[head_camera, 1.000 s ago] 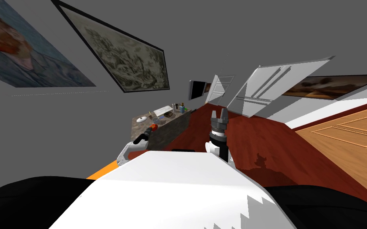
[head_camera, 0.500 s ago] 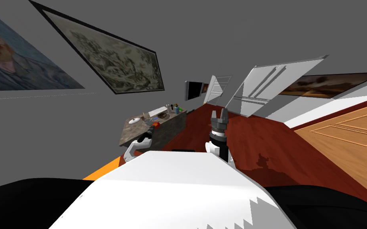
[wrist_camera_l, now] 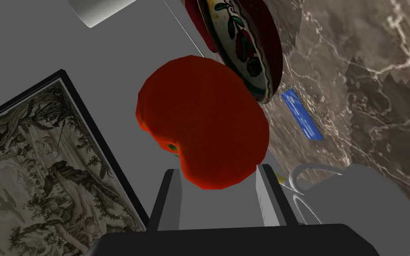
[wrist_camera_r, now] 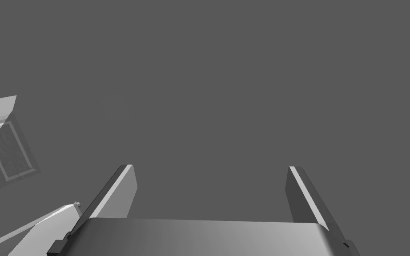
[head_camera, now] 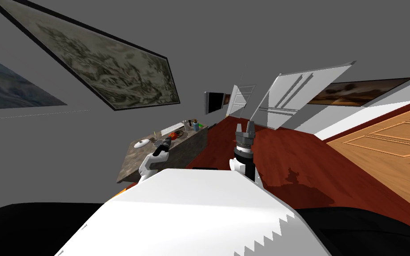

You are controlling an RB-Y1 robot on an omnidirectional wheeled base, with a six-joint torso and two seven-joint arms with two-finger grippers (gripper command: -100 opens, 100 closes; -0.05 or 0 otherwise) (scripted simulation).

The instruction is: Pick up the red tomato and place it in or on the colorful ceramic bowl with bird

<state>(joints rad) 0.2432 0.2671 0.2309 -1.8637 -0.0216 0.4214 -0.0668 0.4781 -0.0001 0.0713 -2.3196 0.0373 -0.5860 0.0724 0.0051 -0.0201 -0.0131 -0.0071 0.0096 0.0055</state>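
My left gripper (wrist_camera_l: 219,171) is shut on the red tomato (wrist_camera_l: 202,124), its fingers pressing the tomato's sides. Just beyond the tomato lies the painted bowl (wrist_camera_l: 244,49), dark red outside with a leaf and flower pattern inside, on the marble counter (wrist_camera_l: 377,66). In the head view the left gripper (head_camera: 167,141) reaches over the counter (head_camera: 130,164), a little short of the bowl (head_camera: 178,134). My right gripper (head_camera: 245,129) is raised over the red floor, and its fingers (wrist_camera_r: 126,178) stand open with nothing between them.
A grey mug (wrist_camera_l: 364,204) stands close beside my left gripper, and a blue card (wrist_camera_l: 303,114) lies between it and the bowl. A white lidded dish (head_camera: 141,143) and several small bottles (head_camera: 195,124) sit on the counter. A framed picture (head_camera: 110,66) hangs behind it.
The head view has swung, so the counter now lies nearer and further to my left. My left arm has carried the tomato further along the counter towards the bowl. The right arm has held still.
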